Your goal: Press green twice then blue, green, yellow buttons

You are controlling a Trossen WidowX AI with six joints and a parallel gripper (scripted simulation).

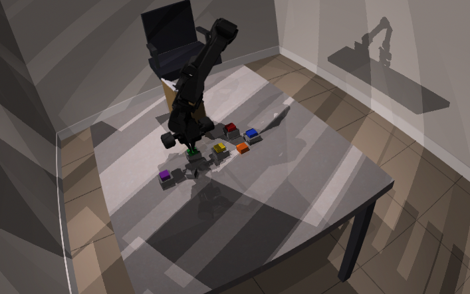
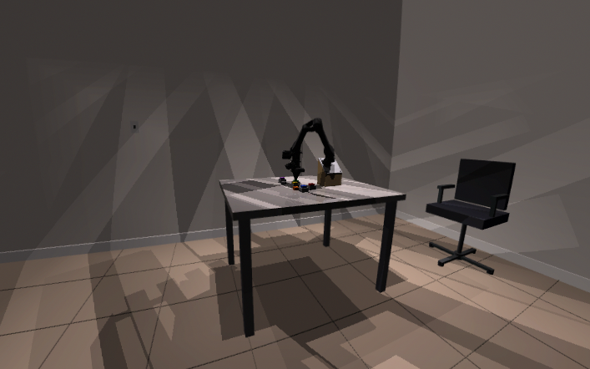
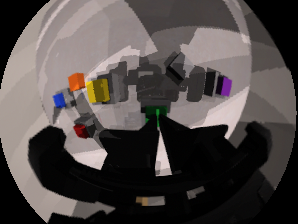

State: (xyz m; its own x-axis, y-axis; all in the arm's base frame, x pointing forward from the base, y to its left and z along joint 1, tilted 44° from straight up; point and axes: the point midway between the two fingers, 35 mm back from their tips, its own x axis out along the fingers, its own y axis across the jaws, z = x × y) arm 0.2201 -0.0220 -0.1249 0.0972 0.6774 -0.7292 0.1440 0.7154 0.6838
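Note:
The green button [image 1: 192, 154] [image 3: 158, 108] has a green cap on a grey base. My gripper [image 1: 191, 148] [image 3: 157, 116] is shut and empty, pointing down, with its fingertips at the green cap. They touch it or are very close; how far down the cap sits is hard to tell. The yellow button [image 1: 219, 147] [image 3: 97, 91] stands beside the green one, its cap raised. The blue button [image 1: 251, 132] [image 3: 59, 100] stands farther off, past the yellow one, its cap raised.
A red button [image 1: 230, 127] [image 3: 80, 131] stands near the blue one. A purple button [image 1: 164, 175] [image 3: 226, 86] stands on the green one's other side. An orange block [image 1: 242, 147] [image 3: 76, 81] lies near the yellow button. A dark block [image 1: 191, 173] lies between green and purple.

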